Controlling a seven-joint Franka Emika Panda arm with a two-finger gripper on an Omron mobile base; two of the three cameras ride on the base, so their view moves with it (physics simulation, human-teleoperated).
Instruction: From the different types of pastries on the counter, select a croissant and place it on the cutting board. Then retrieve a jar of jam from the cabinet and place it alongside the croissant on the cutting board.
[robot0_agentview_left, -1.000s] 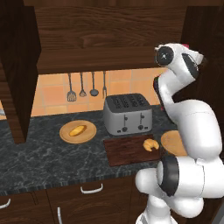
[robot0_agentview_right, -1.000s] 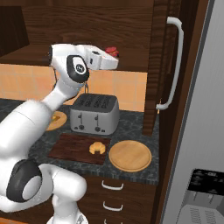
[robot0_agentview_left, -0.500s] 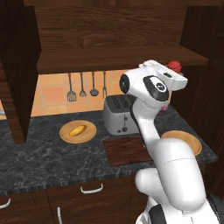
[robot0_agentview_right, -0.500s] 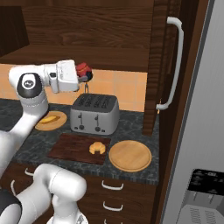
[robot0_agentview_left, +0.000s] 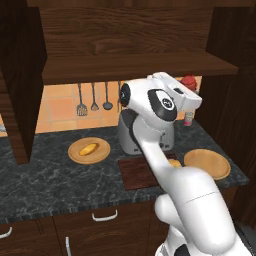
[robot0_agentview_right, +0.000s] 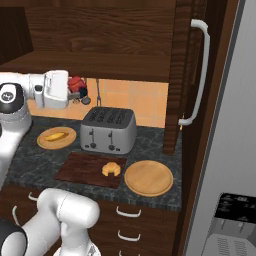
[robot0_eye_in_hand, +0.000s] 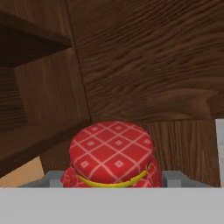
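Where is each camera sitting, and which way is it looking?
Left base view: behind the arm on its left, looking forward and down at the counter; the white arm rises at lower right, its hand up by the cabinet.
Right base view: behind on the right, facing the same counter; the arm rises at lower left.
Hand view: on the hand, looking along it at the jar of jam and cabinet wood.
Both base views share the toaster, cutting board and croissant.

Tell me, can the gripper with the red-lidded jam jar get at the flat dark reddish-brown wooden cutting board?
Probably yes: the cutting board lies under the golden croissant, and the grey toaster stands behind it.
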